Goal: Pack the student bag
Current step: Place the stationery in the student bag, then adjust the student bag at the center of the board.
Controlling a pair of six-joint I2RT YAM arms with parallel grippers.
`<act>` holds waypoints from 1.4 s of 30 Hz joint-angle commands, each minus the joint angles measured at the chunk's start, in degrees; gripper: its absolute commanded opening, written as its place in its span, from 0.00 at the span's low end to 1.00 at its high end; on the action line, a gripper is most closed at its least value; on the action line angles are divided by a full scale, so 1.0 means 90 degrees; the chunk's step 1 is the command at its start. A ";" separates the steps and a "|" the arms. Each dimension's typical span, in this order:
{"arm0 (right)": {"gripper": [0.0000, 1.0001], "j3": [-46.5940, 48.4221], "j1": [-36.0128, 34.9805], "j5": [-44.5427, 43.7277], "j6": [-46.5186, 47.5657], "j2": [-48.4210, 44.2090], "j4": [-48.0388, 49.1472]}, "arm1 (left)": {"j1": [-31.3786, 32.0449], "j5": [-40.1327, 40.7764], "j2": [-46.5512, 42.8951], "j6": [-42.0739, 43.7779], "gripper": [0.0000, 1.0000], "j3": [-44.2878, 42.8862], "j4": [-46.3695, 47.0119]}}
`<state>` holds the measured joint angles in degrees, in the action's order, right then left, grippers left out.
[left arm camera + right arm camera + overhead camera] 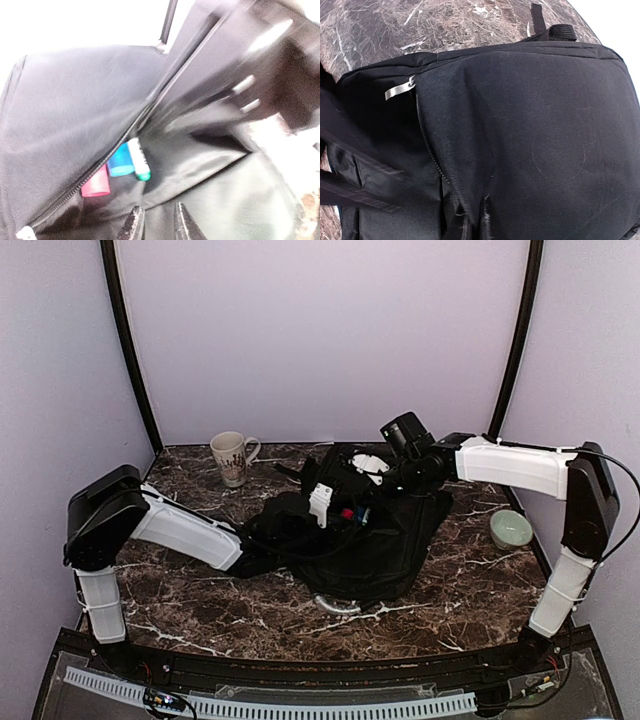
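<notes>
The student bag [380,545], a large black backpack, lies in the middle of the table with its main zipper undone. My right gripper [476,222] is shut on the edge of the bag's front panel beside the zipper teeth [427,145], and it holds that flap up at the far side [385,472]. My left gripper [156,226] is at the opening with its jaws slightly apart and only the shiny lining behind the gap. Just inside, under the zipper, lie a pink item [95,184], a blue item [120,161] and a white marker with a green tip [138,161].
A cream mug [232,457] stands at the back left on the marble table [190,590]. A pale green bowl [510,528] sits at the right. The bag's grey loop handle [338,605] points towards the front edge. A silver zipper pull [397,91] hangs near the bag's top.
</notes>
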<state>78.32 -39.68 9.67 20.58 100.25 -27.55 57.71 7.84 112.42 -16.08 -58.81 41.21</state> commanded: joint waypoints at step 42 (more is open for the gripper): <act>0.30 0.0845 -0.0050 -0.0183 0.0233 0.1764 -0.1206 | -0.2148 -0.3115 -0.1437 -0.1880 0.49 0.1180 -0.2387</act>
<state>87.48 -40.07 11.31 24.12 113.86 -37.71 38.72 -15.92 98.04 -31.16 -46.98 15.92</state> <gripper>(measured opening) 0.291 0.499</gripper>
